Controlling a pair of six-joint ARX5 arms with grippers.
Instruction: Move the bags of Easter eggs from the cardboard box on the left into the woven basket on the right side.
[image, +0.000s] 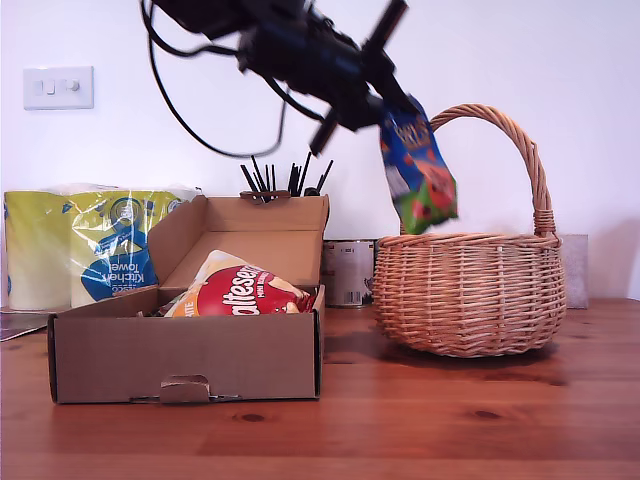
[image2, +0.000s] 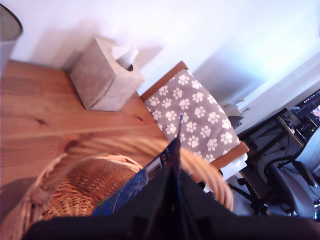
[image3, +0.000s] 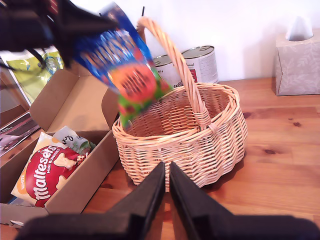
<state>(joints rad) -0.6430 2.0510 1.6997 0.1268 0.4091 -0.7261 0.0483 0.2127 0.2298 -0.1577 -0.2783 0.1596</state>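
A dark blue bag of Easter eggs (image: 418, 170) (image3: 125, 65) hangs tilted in the air, over the rim of the woven basket (image: 468, 295) (image3: 200, 145) on the exterior view's left side of it. My first gripper (image: 385, 105) (image2: 175, 175) is shut on the bag's top edge. The first wrist view looks down past the bag (image2: 135, 187) into the basket (image2: 75, 192). A red Maltesers bag (image: 245, 293) (image3: 50, 167) and a pale green-white bag (image3: 75, 140) lie in the cardboard box (image: 185, 355) (image3: 85, 175). My second gripper (image3: 166, 172) is shut on nothing, low in front of the basket.
A kitchen towel pack (image: 90, 245) stands behind the box. Metal tins (image: 348, 270) (image3: 200, 62) sit between the box and the basket at the back. A tissue box (image2: 105, 75) (image3: 297, 62) stands beyond the basket. A chair with a paw-print cushion (image2: 200, 120) is off the table.
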